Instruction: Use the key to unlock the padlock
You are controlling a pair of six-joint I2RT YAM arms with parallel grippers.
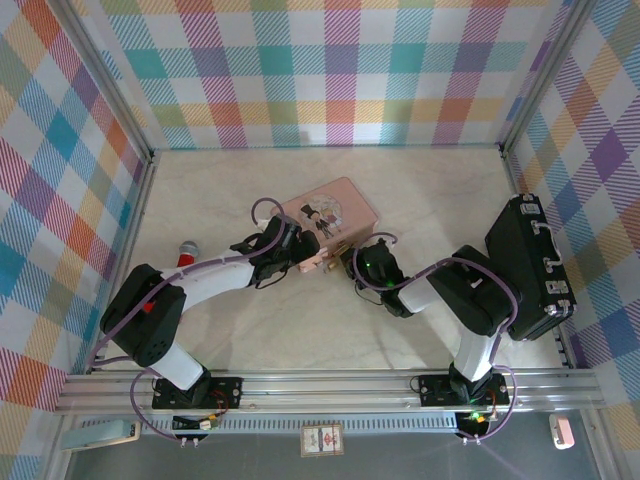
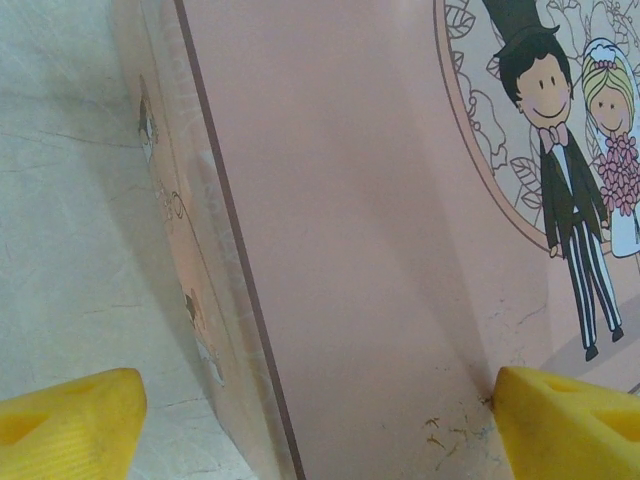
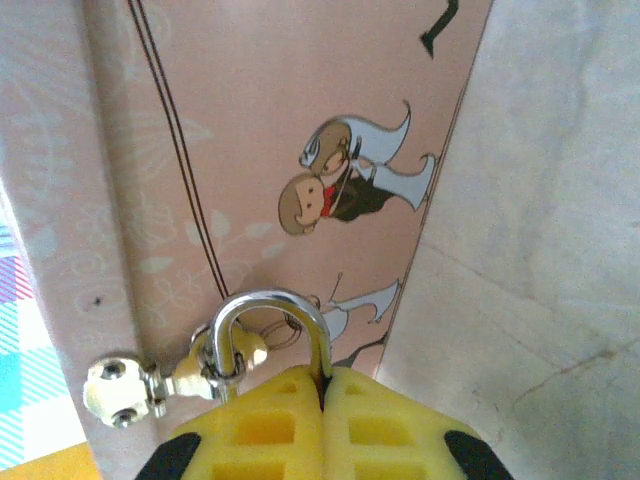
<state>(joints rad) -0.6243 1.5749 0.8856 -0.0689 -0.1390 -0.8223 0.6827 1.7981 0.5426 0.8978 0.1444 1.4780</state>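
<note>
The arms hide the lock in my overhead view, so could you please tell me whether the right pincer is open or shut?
Observer: The right pincer is shut, its fingers pressed together just under the padlock, whose body they hide.
Operator: Thank you. Does the shackle pass through the tin's clasp?
Observer: Yes, the shackle is threaded through the clasp on the pink tin's side.
Operator: And the left pincer, please?
Observer: The left pincer is open wide, one finger over the table, the other over the tin's lid.
</note>
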